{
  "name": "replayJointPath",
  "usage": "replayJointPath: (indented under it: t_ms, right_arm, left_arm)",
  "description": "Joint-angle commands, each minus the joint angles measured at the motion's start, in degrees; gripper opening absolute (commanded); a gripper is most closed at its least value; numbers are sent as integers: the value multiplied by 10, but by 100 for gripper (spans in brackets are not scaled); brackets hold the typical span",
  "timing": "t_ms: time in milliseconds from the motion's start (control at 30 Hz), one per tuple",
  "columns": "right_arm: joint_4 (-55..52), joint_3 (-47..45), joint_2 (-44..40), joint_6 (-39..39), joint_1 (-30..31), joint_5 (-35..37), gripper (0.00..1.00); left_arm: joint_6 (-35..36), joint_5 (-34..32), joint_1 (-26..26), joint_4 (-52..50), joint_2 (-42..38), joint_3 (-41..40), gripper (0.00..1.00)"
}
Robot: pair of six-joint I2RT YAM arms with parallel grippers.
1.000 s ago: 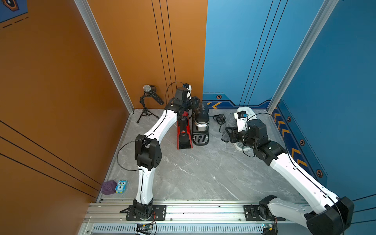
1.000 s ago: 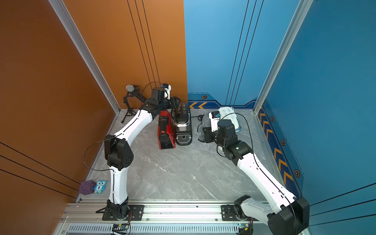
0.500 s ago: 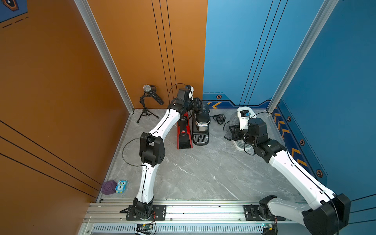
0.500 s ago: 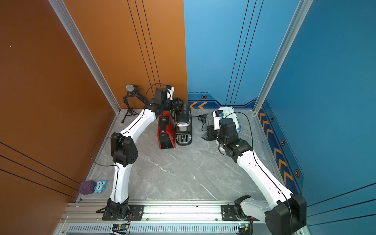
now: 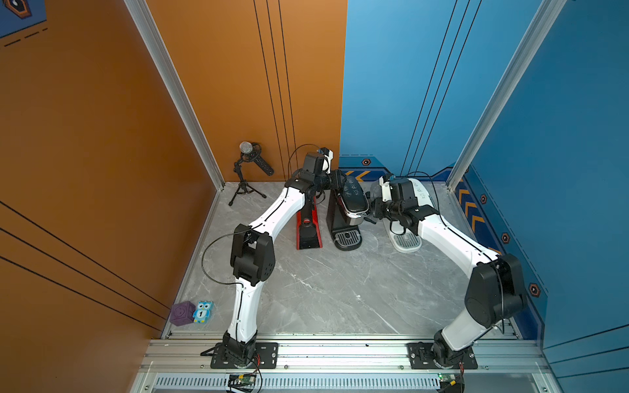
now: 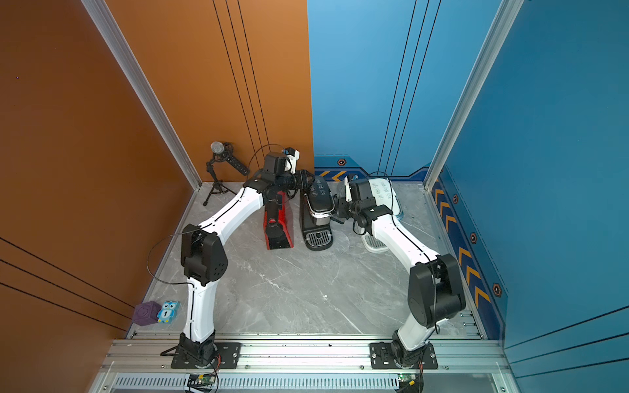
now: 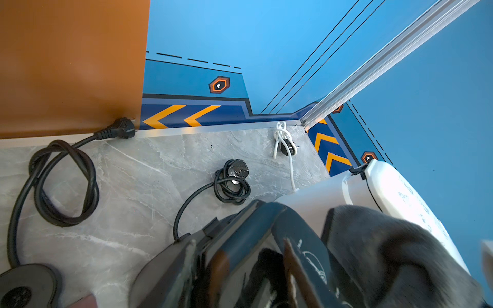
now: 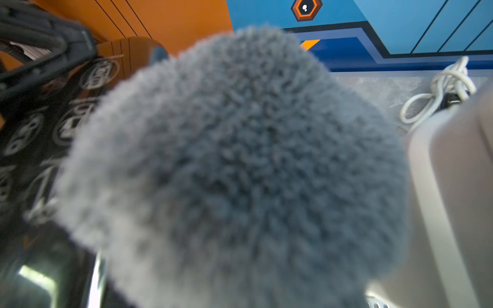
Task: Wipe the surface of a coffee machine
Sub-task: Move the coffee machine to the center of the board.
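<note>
Right hand [image 5: 375, 208]: closed tight on the grey cloth [image 8: 234, 160]. The fluffy wad fills nearly all of the right wrist view, so I can't see the fingers themselves.

Black coffee machine [image 5: 352, 200] stands between my two hands on the worktop [image 5: 323, 289]. The cloth sits directly ahead of the right hand, up against the machine's side near its glossy button panel. I can't confirm contact because the wad hides the join.

Left hand [image 5: 335, 181]: at the rear end of the machine's top, across from the right hand. In the left wrist view the fingers [image 7: 190, 256] seem to straddle the blurred black lid. I cannot tell whether they pinch it or only stand around it.

Red machine [image 5: 308, 231] is under the left forearm, just beside the black one. White machine [image 5: 405, 242] lies below the right wrist. Bundled black cord [image 7: 232, 184] is on the worktop beyond the left hand.
</note>
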Motion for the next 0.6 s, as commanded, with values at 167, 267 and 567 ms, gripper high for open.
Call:
replayJointPath:
  t_ms: [167, 267, 567]
  right_arm:
    - [-30, 84, 37, -82, 27, -59, 22]
    - [-25, 65, 13, -79, 44, -52, 21]
    - [-26, -19, -64, -50, 49, -33, 21]
  left_arm:
    - [7, 53, -53, -77, 6, -48, 53]
    - [7, 53, -69, -78, 7, -54, 52]
    - [0, 36, -99, -78, -45, -104, 53]
